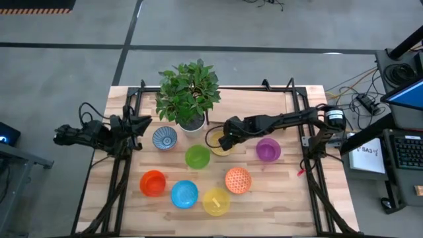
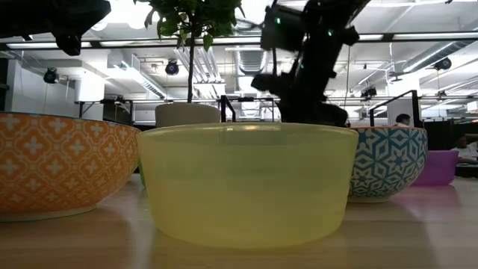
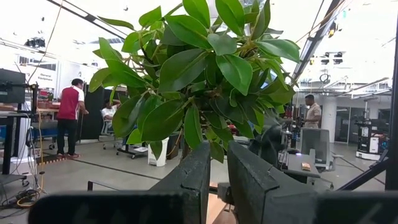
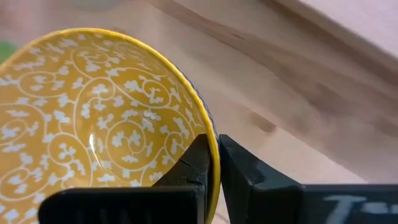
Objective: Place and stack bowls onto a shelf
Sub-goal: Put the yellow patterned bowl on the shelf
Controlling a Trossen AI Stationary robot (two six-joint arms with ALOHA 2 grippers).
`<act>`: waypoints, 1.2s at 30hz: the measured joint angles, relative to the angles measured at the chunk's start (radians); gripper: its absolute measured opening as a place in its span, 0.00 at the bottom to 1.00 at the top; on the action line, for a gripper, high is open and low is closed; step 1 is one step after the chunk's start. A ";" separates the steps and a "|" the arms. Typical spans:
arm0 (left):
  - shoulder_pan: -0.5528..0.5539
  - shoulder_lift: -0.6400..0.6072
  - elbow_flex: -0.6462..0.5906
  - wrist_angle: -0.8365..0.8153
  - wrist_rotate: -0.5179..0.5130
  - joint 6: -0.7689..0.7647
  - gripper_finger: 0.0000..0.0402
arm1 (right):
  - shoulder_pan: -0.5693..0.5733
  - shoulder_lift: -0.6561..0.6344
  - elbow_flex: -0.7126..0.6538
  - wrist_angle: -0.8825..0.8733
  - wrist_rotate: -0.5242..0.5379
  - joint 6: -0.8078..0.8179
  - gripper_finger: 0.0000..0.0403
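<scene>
So the right tool (image 4: 212,171) is pinched down on the rim of the yellow patterned bowl (image 4: 93,118), one finger inside the wall and one outside. From above, that bowl (image 1: 218,142) sits near the middle of the desk (image 1: 277,192), just beside the plant pot (image 1: 192,123) and the green bowl (image 1: 197,157).

The left tool (image 1: 140,124) waits at the desk's left edge, fingers narrow with only a slit between them and nothing held.

The other bowls are spread over the desk: blue-white (image 1: 164,138), purple (image 1: 268,149), red (image 1: 153,182), blue (image 1: 184,194), plain yellow (image 1: 216,201) and orange (image 1: 238,179). I can't clearly pick out the shelf plank.

What worries me: it's a thin grip on one edge, so the bowl could tilt or slip out when lifted, since its weight hangs off to one side. The plant leaves (image 1: 188,86) are close too, so a swing that way could brush them.

No brand or readable writing on any bowl. There's paper on the side cart, but I can't read it.
</scene>
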 joint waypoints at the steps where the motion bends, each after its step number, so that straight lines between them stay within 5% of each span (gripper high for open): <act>1: 0.000 0.000 0.000 0.000 0.000 0.000 0.09 | -0.001 -0.008 0.011 -0.001 -0.008 -0.014 0.04; 16: 0.000 0.000 0.000 0.000 0.000 0.000 0.09 | -0.237 -0.114 0.119 -0.137 -0.023 -0.214 0.03; 23: 0.000 0.000 0.000 0.000 -0.001 0.000 0.09 | -0.388 -0.074 0.118 -0.118 -0.037 -0.291 0.03; 36: 0.000 0.000 0.000 0.000 -0.001 0.000 0.09 | -0.453 0.026 0.118 0.019 -0.088 -0.325 0.03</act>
